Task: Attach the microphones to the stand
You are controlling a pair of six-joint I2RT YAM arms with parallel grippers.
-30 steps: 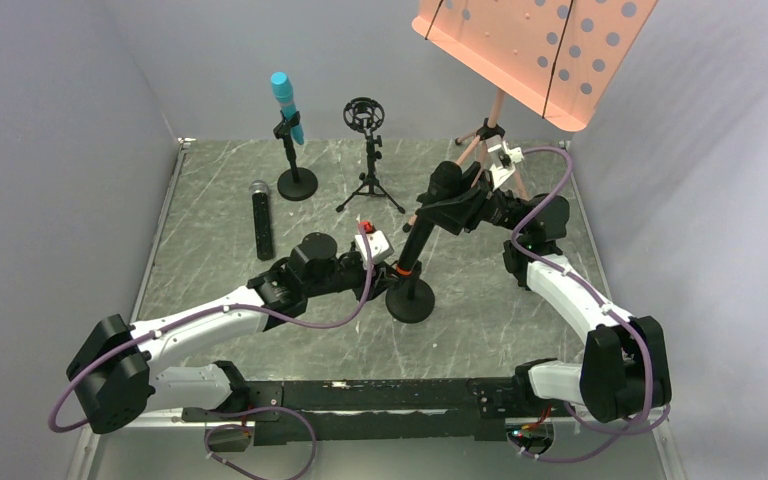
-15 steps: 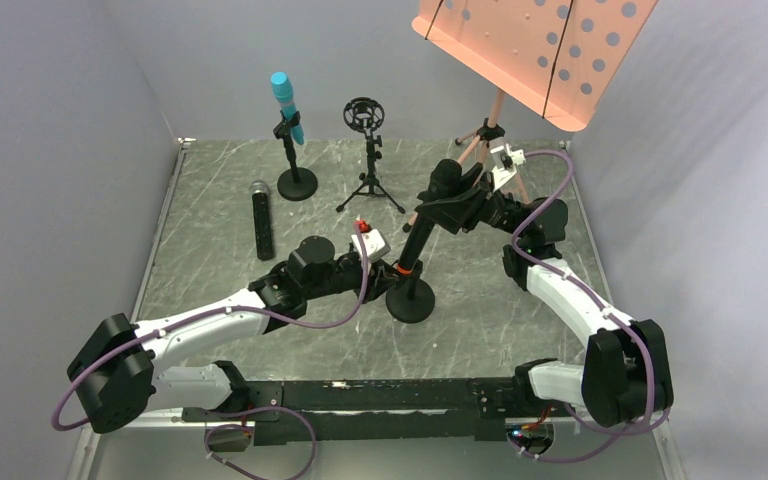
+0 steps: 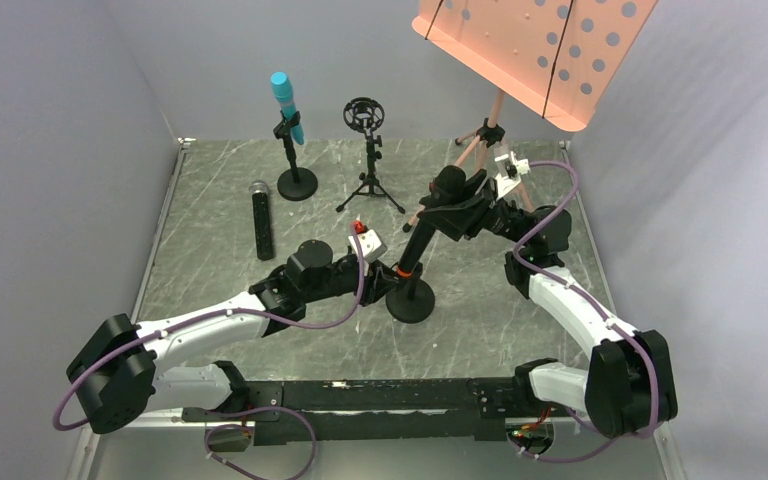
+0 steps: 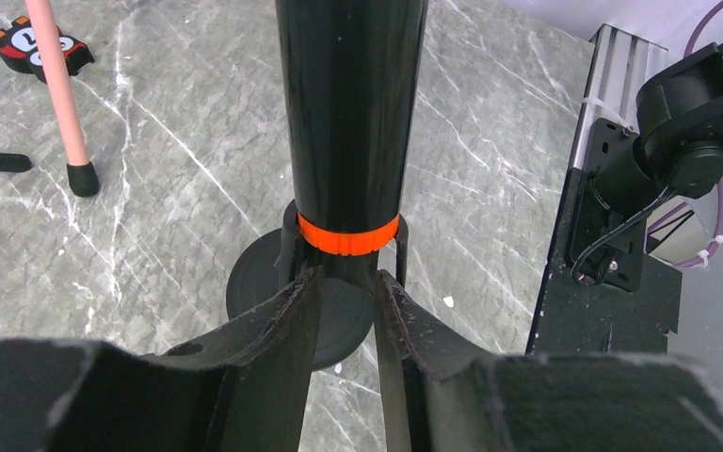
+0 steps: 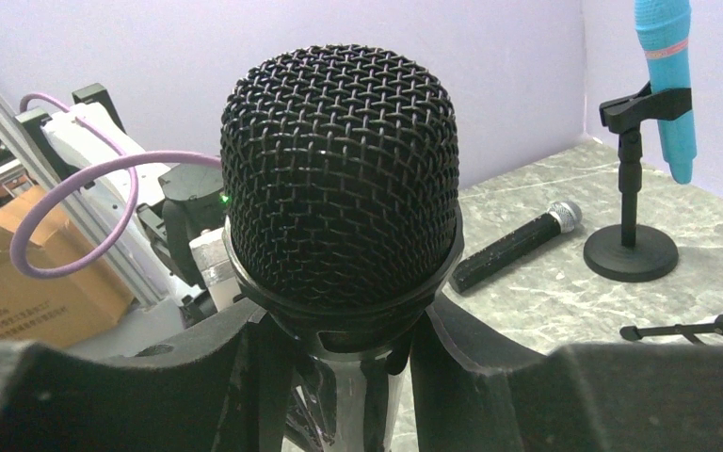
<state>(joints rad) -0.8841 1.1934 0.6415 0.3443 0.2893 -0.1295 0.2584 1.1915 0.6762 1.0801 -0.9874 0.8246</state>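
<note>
The long black mic [image 3: 418,235] with an orange ring [image 4: 348,235] stands tilted in the clip of a round-base stand [image 3: 410,301]. My right gripper [image 3: 447,200] is shut on its upper body just under the black mesh head [image 5: 341,184]. My left gripper [image 3: 385,280] is shut on the mic's tail end just below the orange ring, with fingers [image 4: 292,311] on either side. The cyan mic [image 3: 285,103] sits clipped in a second round-base stand; it also shows in the right wrist view [image 5: 665,85]. The black mic with a silver head [image 3: 261,222] lies on the table.
A tripod stand with a ring shock mount [image 3: 364,115] stands at the back middle. An orange music stand [image 3: 530,55] on pink legs [image 4: 61,104] rises behind the right arm. A black rail [image 4: 612,245] runs along the near table edge.
The right wrist has shifted slightly with the mic's head. The left gripper has stayed put. Both grips are unchanged.
</note>
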